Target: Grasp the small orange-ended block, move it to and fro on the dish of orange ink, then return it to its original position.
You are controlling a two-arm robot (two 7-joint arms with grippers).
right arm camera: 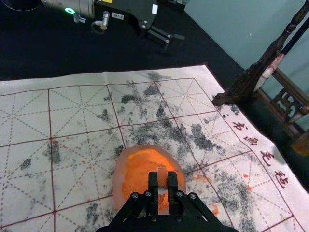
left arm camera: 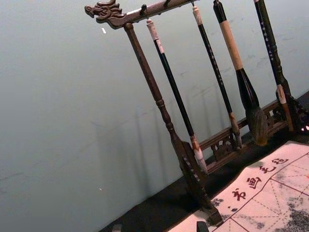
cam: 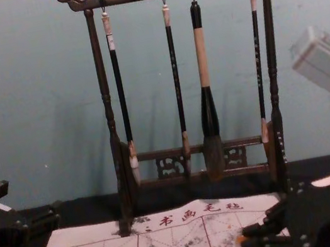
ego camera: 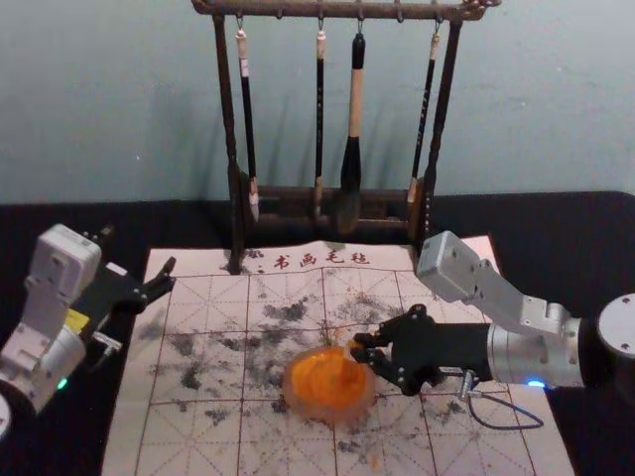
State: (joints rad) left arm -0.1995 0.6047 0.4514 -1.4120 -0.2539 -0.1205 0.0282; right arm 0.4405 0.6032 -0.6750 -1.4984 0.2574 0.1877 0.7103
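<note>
Your right gripper (ego camera: 361, 347) reaches in from right of the dish (right arm camera: 119, 175), closed on the block (right arm camera: 162, 179). The mat (ego camera: 218, 297) lies beneath the dish, the rack (ego camera: 298, 9) stands beyond it, and your left gripper (ego camera: 170, 276) hangs open well left of it. The block is over the dish; you can't tell whether it touches the ink (right arm camera: 137, 169). Expect it light, stiff, slippery where wet: pinch its clean end squarely.

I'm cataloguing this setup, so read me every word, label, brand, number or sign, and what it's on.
"书画毛毡", on the gridded felt mat.
Tiny characters on slim hanging brush handles: too small to read.
Label on the left gripper: too small to read.
Label on the right gripper: too blurred to read.
</note>
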